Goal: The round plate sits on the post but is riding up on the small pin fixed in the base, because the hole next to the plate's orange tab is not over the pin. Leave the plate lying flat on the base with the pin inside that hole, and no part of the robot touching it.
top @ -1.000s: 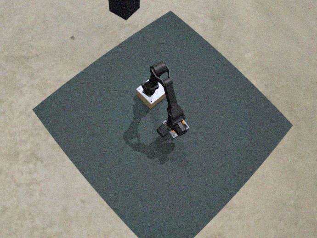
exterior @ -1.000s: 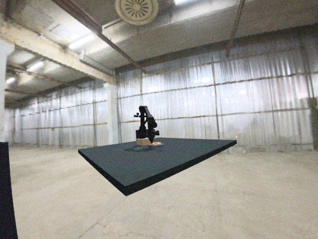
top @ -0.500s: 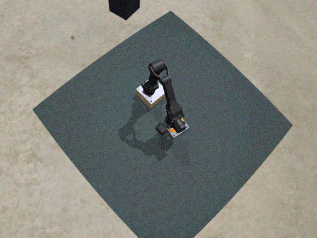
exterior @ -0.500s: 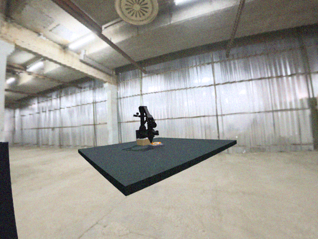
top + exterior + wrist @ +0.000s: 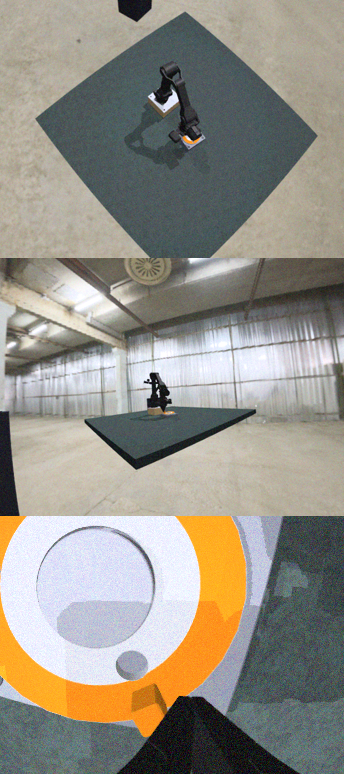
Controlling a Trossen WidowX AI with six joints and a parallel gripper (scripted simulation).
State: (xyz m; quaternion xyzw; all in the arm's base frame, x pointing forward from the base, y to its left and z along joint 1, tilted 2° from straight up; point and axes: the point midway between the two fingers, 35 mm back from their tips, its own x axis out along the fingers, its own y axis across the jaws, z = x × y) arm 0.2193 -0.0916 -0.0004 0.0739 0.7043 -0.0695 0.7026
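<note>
The end effector [image 5: 190, 740] has its fingers pressed together and holds nothing. In the wrist view its dark tip comes to a point right at the small orange tab [image 5: 148, 703] on the near rim of the round plate [image 5: 220, 560]; whether tip and tab actually touch cannot be told. Just inside the tab, a small hole [image 5: 132, 664] sits in the plate's white inner ring. That ring surrounds the pale round post [image 5: 95, 588] at the centre. Whether the pin is in the hole, or the plate lies flat, is hard to make out. The plate rests on a grey square base [image 5: 267, 520] with a bolt hole at its corner.

From the top view, the base [image 5: 196, 143] lies near the middle of the dark counter [image 5: 110, 166], slightly toward its right corner, and the arm's wrist covers most of the plate. Farther toward the far corner stands the arm's mount block [image 5: 163, 106], well apart from the base.
</note>
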